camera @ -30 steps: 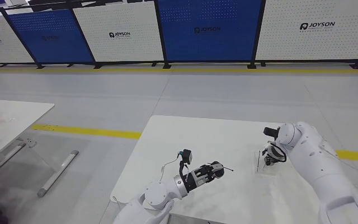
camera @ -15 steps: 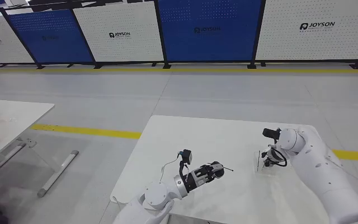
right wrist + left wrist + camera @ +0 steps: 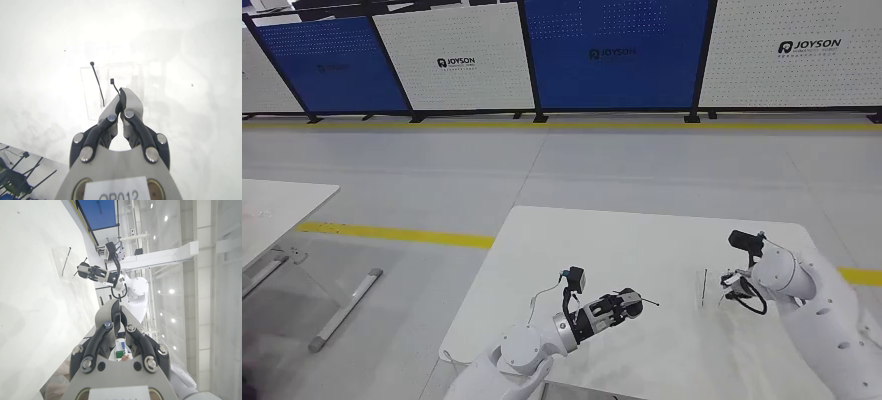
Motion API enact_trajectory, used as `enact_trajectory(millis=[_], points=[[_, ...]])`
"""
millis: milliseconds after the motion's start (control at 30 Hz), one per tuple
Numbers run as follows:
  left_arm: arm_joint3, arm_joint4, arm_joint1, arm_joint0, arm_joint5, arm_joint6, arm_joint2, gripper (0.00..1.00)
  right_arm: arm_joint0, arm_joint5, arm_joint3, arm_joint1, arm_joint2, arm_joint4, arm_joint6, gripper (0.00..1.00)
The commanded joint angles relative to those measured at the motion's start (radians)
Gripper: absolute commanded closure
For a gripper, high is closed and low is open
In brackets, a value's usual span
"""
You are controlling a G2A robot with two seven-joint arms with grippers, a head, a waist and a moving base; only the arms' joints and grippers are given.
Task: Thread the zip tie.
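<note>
Right gripper (image 3: 120,92) pinches a tie (image 3: 114,84), head just past its tips; left gripper (image 3: 118,306) clamps a second tie (image 3: 644,298). I'd align them slowly.

White arms, grey grippers.
The left arm (image 3: 524,352) and right arm (image 3: 825,312) have smooth white shells and black wrist cables (image 3: 116,265). The left gripper (image 3: 118,307) and right gripper (image 3: 121,92) show grey fingers (image 3: 135,102), with black links (image 3: 94,132) and silver screws (image 3: 111,117) beyond a white label (image 3: 115,188).
</note>
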Motion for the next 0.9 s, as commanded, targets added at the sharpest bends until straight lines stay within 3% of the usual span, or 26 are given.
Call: enact_trajectory(millis=[0,133,867], points=[[0.000,0.000,0.000,0.000,0.000,0.000,0.000,1.00,-0.019,-0.006,-0.026,0.004,0.018,0.002,-0.026,1.00],[0.000,0.000,0.000,0.000,0.000,0.000,0.000,1.00,-0.034,-0.072,-0.029,0.010,0.053,0.044,-0.053,1.00],[0.000,0.000,0.000,0.000,0.000,0.000,0.000,1.00,-0.034,-0.072,-0.029,0.010,0.053,0.044,-0.053,1.00]])
